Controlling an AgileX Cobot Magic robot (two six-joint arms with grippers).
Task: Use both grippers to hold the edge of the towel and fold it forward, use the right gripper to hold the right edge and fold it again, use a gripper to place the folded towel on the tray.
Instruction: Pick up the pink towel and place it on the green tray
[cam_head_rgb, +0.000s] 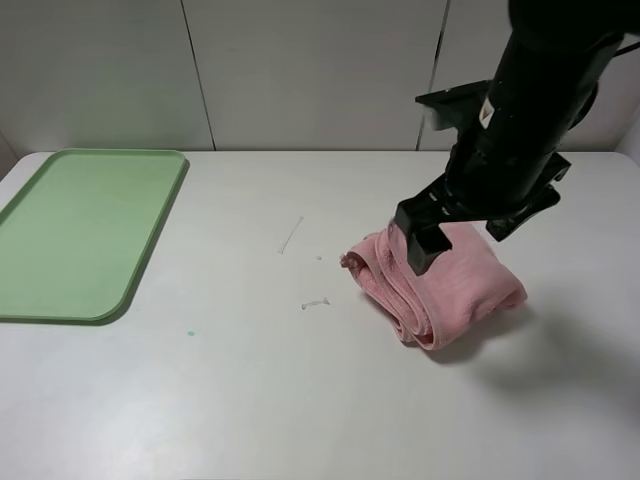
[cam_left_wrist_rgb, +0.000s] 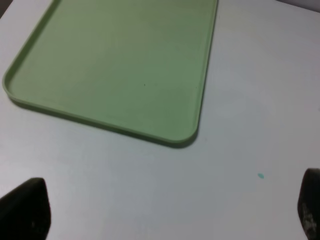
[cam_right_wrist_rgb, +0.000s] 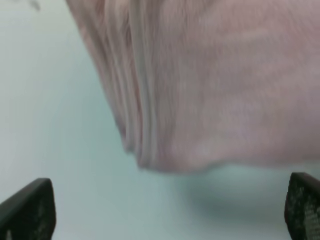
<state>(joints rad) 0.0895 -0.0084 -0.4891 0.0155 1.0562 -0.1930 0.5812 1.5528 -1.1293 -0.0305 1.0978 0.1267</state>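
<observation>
On the right half of the desk (cam_head_rgb: 250, 400), about midway between its far and near edges, the towel (cam_head_rgb: 455, 290) lies folded into a thick pink bundle, its layered folds facing the left edge. The right gripper (cam_right_wrist_rgb: 165, 210) hangs close above it with its jaws spread wide, holding nothing. The tray (cam_head_rgb: 80, 230) sits at the far left corner, well apart from the towel, and the left gripper (cam_left_wrist_rgb: 167, 207) is held raised, well back from the tray, its jaws also wide and gripping nothing.
</observation>
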